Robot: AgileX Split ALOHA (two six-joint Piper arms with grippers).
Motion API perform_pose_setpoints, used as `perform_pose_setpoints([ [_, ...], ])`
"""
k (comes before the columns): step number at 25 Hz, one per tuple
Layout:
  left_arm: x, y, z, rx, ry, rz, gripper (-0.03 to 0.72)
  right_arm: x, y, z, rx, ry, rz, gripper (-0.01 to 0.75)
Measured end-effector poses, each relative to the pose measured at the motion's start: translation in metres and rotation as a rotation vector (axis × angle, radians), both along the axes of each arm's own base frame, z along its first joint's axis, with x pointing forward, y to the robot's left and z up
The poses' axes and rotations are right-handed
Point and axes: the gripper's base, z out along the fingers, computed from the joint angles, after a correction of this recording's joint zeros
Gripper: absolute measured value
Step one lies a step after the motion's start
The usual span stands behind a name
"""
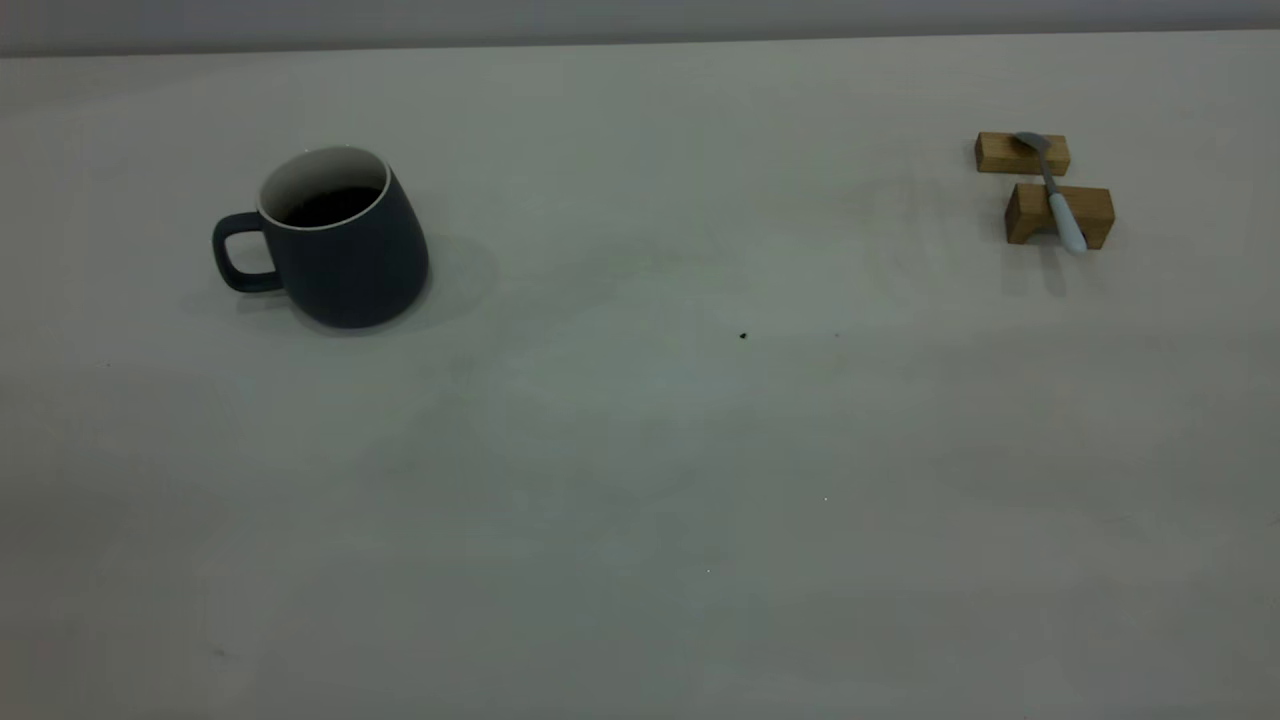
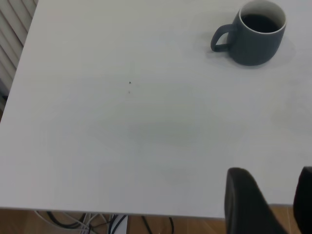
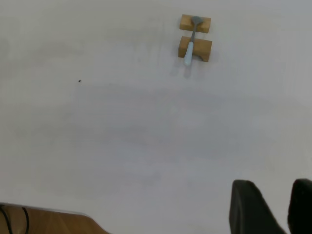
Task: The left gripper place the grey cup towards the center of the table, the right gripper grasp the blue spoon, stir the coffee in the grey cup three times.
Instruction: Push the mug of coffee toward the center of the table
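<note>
The pale counter (image 1: pixel 640 480) carries little. The cup (image 1: pixel 340 250) stands upright toward its left side, handle pointing left, coffee (image 1: pixel 328 206) dark inside. Near the far right edge the spoon (image 1: pixel 1055 195) lies across two wooden blocks (image 1: pixel 1058 215), bowl on the farther one. The left pincer (image 2: pixel 270 204) hovers by a counter edge, fingers spread, holding nothing, well apart from the cup. The right pincer (image 3: pixel 273 207) likewise gapes empty, far from the spoon.

two wooden blocks (image 1: pixel 1058 212), floor cables (image 2: pixel 73 222)
</note>
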Motion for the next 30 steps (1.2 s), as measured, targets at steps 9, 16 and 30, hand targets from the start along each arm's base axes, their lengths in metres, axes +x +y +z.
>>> perform_pose_setpoints([
  [9,0.0,0.0,0.0,0.0,0.0,0.0,0.322,0.0,0.0,0.0,0.0,0.0,0.0,0.24],
  [16,0.0,0.0,0.0,0.001,0.0,0.001,0.322,0.0,0.0,0.0,0.0,0.0,0.0,0.24],
  [30,0.061,0.0,0.025,0.063,0.166,-0.036,0.365,0.0,0.0,0.0,0.0,0.0,0.0,0.24],
])
